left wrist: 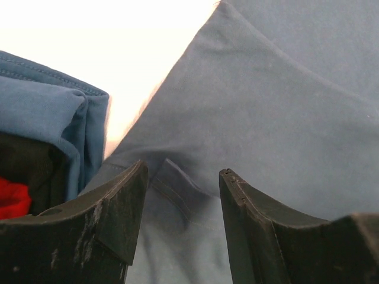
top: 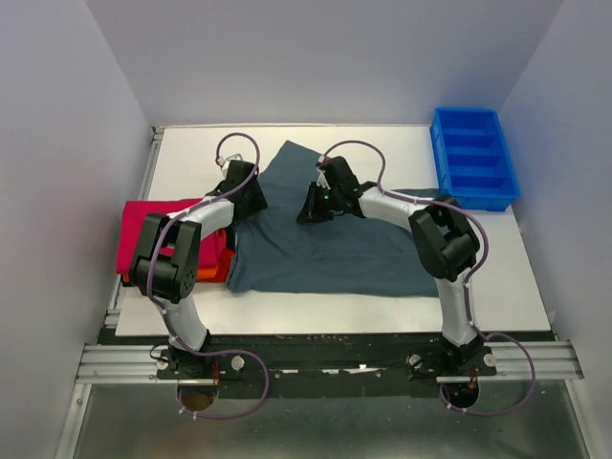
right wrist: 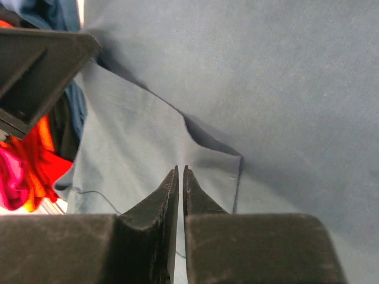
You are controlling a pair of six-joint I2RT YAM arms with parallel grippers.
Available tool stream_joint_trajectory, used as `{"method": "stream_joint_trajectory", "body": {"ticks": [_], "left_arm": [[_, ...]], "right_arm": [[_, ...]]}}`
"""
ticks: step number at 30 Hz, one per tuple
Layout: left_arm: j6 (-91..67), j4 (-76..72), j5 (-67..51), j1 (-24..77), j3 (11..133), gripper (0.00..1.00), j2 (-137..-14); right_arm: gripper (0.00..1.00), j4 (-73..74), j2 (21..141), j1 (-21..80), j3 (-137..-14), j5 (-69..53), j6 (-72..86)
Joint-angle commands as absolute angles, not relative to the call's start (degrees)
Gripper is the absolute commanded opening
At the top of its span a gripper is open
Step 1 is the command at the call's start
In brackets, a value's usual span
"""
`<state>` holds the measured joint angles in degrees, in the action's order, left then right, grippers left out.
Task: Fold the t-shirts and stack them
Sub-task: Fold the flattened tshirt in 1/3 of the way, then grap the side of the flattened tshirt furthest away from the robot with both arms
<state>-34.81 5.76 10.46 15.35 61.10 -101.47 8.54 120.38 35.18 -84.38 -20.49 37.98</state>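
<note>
The slate grey-blue t-shirt (top: 325,251) lies spread over the middle of the table, with a point of cloth reaching toward the back. The crimson-pink t-shirt (top: 145,231) lies folded at the left, over the orange t-shirt (top: 222,260). My left gripper (top: 251,196) is open just above the grey-blue shirt's left edge; a hem fold of the grey-blue shirt (left wrist: 177,189) shows between its fingers. My right gripper (top: 311,206) is shut, tips together, low over the same shirt (right wrist: 266,89) beside a small raised fold (right wrist: 213,145). No cloth shows between its jaws.
A bright blue compartment tray (top: 471,158) stands at the back right corner. White walls close in the table at left, back and right. Bare white table (top: 382,143) shows behind the shirt. In the right wrist view the left gripper (right wrist: 35,65) is close at the upper left.
</note>
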Motion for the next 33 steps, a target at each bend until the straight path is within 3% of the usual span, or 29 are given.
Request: {"method": "stream_joint_trajectory", "body": {"ticks": [1, 3, 13, 14, 16, 18, 27, 33], "left_arm": [[-35.07, 7.19, 6.59, 14.15, 64.24, 0.63, -105.9], [-34.63, 11.14, 8.43, 14.06, 67.05, 0.62, -108.27], [-34.37, 11.33, 13.09, 13.36, 68.72, 0.65, -103.89], [-34.28, 11.51, 13.27, 13.36, 69.69, 0.67, -103.63], [-34.8, 11.34, 13.53, 13.36, 71.53, 0.82, -104.15], [-34.28, 9.68, 11.79, 13.27, 74.08, 0.85, -105.55], [-31.73, 17.48, 3.27, 12.13, 107.63, 0.86, -128.56], [-34.01, 17.05, 0.09, 10.73, 119.95, 0.86, -140.25]], "right_arm": [[0.06, 8.52, 124.71, 35.68, -85.96, -21.37, 39.46], [0.01, 12.19, 126.2, 35.42, -86.92, -17.69, 41.3], [0.02, 10.55, 116.82, 34.63, -79.54, -9.32, 40.35], [0.02, 10.46, 115.5, 34.63, -79.19, -9.14, 39.73], [0.08, 7.67, 110.85, 34.63, -76.57, -9.23, 38.68], [0.18, 4.67, 106.98, 34.63, -73.05, -8.62, 37.71], [0.18, 1.76, 92.91, 34.19, -63.47, -7.47, 32.17], [0.19, 0.61, 85.35, 33.14, -56.88, -5.19, 30.24]]}}
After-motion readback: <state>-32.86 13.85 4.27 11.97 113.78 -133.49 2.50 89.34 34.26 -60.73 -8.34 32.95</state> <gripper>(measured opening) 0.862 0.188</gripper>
